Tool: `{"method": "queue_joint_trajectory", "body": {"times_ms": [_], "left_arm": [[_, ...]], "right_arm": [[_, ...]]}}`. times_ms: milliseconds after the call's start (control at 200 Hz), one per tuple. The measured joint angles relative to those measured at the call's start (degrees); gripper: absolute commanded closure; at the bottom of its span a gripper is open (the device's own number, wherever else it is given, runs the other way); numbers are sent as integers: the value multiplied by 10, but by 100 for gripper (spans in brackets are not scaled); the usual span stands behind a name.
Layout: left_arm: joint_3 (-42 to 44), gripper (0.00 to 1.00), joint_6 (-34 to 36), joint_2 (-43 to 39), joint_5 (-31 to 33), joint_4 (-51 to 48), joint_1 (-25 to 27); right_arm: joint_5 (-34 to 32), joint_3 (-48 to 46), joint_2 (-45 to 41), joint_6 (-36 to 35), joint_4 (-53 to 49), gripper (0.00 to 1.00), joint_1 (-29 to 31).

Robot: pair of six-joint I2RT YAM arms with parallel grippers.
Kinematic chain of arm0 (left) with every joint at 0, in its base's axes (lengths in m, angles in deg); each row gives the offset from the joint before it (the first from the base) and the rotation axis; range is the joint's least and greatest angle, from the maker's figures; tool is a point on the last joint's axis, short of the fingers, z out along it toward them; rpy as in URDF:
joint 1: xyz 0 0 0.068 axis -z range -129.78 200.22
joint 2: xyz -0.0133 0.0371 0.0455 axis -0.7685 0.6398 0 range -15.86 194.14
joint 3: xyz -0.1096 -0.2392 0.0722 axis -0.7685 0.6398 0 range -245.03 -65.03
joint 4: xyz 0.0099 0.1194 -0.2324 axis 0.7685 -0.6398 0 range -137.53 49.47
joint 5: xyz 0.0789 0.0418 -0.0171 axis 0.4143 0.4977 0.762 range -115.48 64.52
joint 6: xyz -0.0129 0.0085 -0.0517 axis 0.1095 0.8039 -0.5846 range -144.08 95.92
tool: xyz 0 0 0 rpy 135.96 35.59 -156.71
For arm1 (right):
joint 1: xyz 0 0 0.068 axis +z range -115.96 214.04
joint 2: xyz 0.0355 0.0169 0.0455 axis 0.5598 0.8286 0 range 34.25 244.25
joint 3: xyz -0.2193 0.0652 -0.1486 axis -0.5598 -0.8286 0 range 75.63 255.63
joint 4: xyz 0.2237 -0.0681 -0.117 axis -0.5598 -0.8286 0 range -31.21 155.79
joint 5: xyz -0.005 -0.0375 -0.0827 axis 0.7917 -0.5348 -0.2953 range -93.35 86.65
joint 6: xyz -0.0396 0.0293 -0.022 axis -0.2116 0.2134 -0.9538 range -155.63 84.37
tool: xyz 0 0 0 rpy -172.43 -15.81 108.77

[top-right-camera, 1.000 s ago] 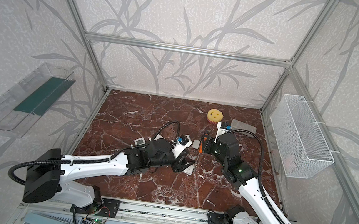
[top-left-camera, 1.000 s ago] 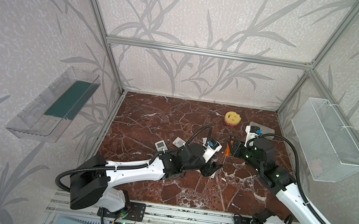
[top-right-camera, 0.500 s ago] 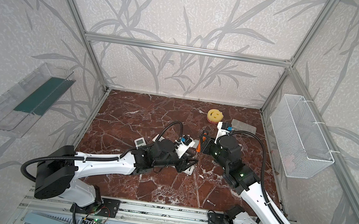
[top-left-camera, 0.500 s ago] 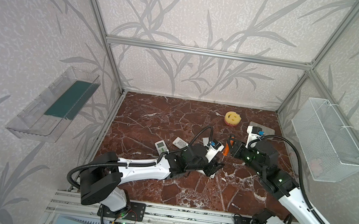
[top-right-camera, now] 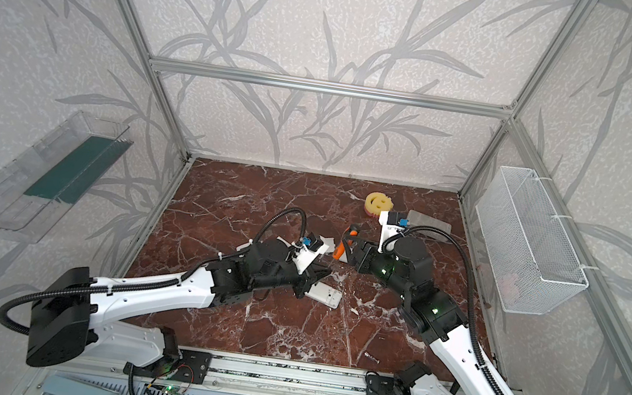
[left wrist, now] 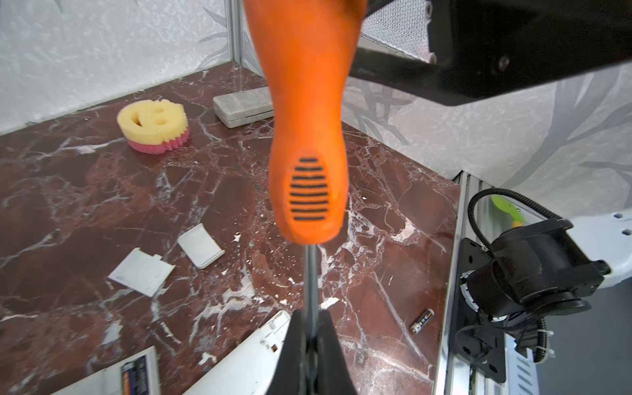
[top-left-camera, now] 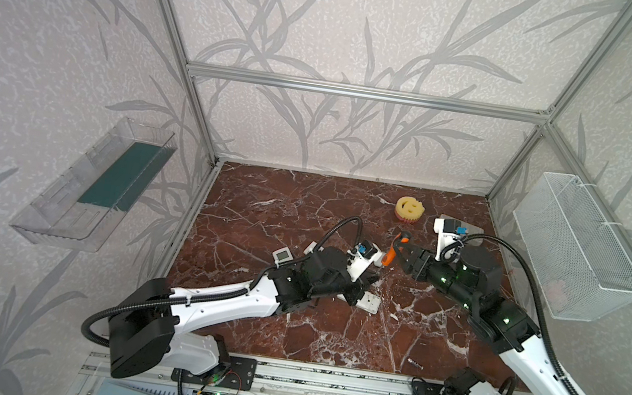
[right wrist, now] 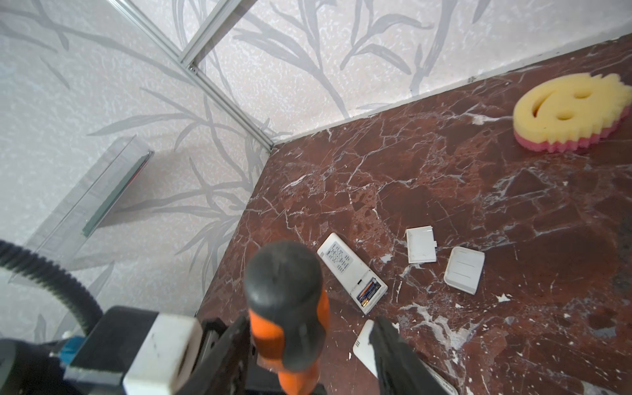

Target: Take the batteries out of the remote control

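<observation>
The left fingers (left wrist: pixel 295 345) are clamped on the steel shaft of the orange-handled screwdriver (left wrist: pixel 307 119). The right fingers (right wrist: pixel 393 349) stand apart on either side of its handle, one of them clear of it. A dark loose battery (left wrist: pixel 422 320) lies on the marble counter (left wrist: pixel 85 191) near the front edge. More batteries (right wrist: pixel 368 291) sit in the open compartment of a white remote control (right wrist: pixel 338 260), near two white covers (right wrist: pixel 420 246).

Worktop (top-left-camera: pixel 262 208) back-left corner free. Centre crowded: remotes (top-right-camera: pixel 324 294), covers (left wrist: pixel 201 249), screwdriver (top-left-camera: pixel 395 251). Sponge (top-left-camera: pixel 409 210), grey case (top-right-camera: pixel 432 222) block back-right corner; loose battery (top-left-camera: pixel 413 363) near front edge.
</observation>
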Motion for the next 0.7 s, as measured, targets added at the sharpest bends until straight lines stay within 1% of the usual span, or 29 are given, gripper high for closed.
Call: {"method": "queue_joint_trajectory", "body": {"times_ms": [145, 355, 410, 465, 510, 610, 645, 660, 670, 700], "left_arm": [[0, 100, 38, -20, 1, -31, -7], [0, 100, 66, -24, -1, -60, -7], [0, 100, 71, -25, 0, -61, -7], [0, 100, 75, -26, 0, -63, -7], [0, 100, 77, -26, 0, -65, -7], [0, 100, 82, -28, 2, -73, -7], [0, 100, 83, -28, 5, -74, -8], [0, 100, 83, -28, 5, -75, -9], [0, 100, 84, -29, 5, -75, -9], [0, 94, 86, -30, 7, -75, -9]], "right_arm": [[40, 3, 11, -5, -29, 39, 0], [75, 1, 37, 8, -22, 39, 0], [83, 1, 50, 10, -15, 41, 0], [92, 1, 60, 16, -7, 47, 0], [99, 1, 69, 19, 1, 56, 0], [117, 1, 81, 25, 19, 89, 0], [122, 1, 84, 28, 24, 97, 1], [123, 1, 84, 30, 24, 100, 0], [124, 1, 85, 29, 25, 100, 0], [126, 1, 86, 30, 28, 100, 0]]}}
